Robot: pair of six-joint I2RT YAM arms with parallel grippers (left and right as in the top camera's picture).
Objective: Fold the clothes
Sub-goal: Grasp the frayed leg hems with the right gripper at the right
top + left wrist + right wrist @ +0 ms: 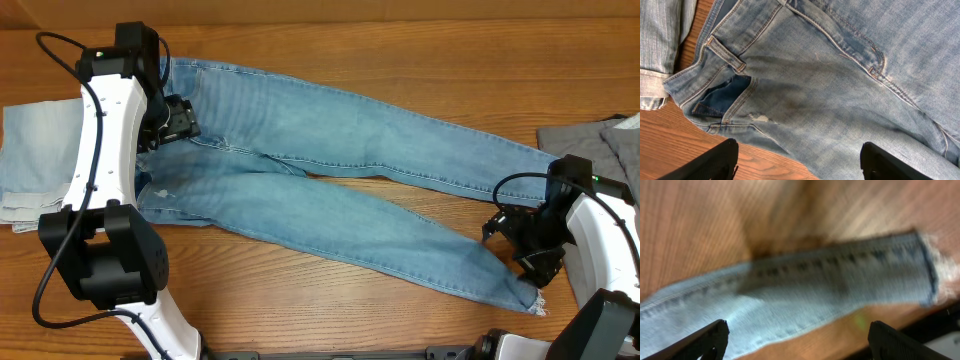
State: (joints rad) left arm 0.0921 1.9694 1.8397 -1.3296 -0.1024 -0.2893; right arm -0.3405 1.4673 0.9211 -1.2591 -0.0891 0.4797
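left gripper [799, 159]: you have its black fingers spread wide, gripping nothing, above the jeans [840, 75] at the stitched waistband.
right gripper [801, 336]: also released, over a frayed hem, lower right of the overhead view.
jeans: faded light-blue denim, flat across the middle, legs splayed.
paler denim [35, 160]: folded, far left.
grey trousers [600, 145]: right edge.
table [400, 50]: wood grain.

The overhead camera looked straight down on the desk [400, 40] from well above. The left wrist camera hung close over the waist end of the jeans [330, 150], and the right wrist camera close over one leg's end. Both patches also showed in the overhead view.
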